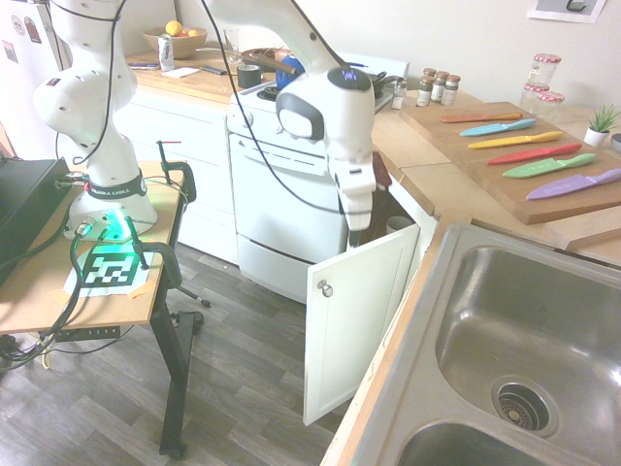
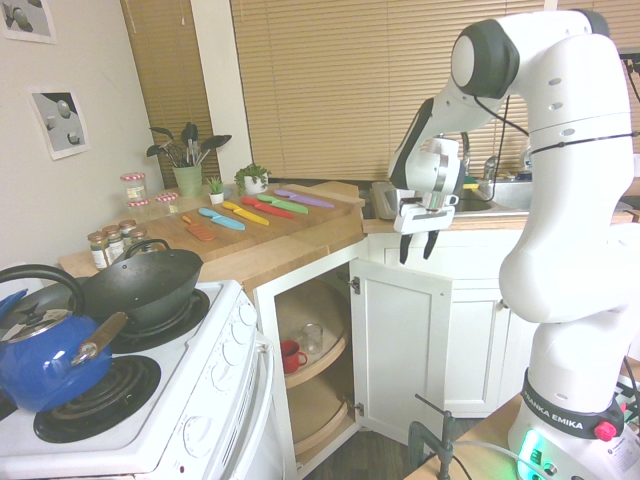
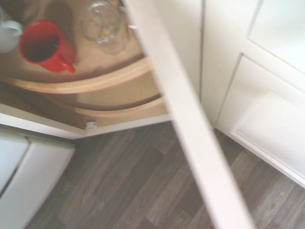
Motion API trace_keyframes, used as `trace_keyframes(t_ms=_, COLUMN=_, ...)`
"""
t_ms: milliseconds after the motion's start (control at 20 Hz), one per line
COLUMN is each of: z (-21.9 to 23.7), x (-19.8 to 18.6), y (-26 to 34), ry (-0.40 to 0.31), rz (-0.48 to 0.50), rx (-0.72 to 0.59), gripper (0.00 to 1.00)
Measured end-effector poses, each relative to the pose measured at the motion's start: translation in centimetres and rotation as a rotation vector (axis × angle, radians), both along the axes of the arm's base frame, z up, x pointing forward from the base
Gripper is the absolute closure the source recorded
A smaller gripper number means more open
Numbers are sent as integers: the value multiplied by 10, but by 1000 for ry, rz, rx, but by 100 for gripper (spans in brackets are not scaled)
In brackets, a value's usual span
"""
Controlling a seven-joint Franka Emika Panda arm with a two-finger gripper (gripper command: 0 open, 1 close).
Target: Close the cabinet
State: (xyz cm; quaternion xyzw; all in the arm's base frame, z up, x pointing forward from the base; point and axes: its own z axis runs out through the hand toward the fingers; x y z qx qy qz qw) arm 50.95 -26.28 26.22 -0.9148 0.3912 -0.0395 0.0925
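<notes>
Hand (image 2: 417,249) hangs open and empty, its 2 fingers pointing down just above the top edge of the white flat-panelled cabinet door (image 2: 404,345), which stands wide open; closing has not begun.

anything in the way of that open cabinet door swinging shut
Nothing visible blocks it. The cabinet door stands wide open, and the red cup and glass jar sit back on the shelf, inside the opening. The open gripper hangs just above the door's top edge.
</notes>
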Motion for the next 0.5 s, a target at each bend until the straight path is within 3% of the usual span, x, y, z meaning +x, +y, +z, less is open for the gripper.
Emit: trace_keyframes(t_ms=500, z=-22, x=6, y=-44, ry=-27, rz=24, rx=15, gripper=0)
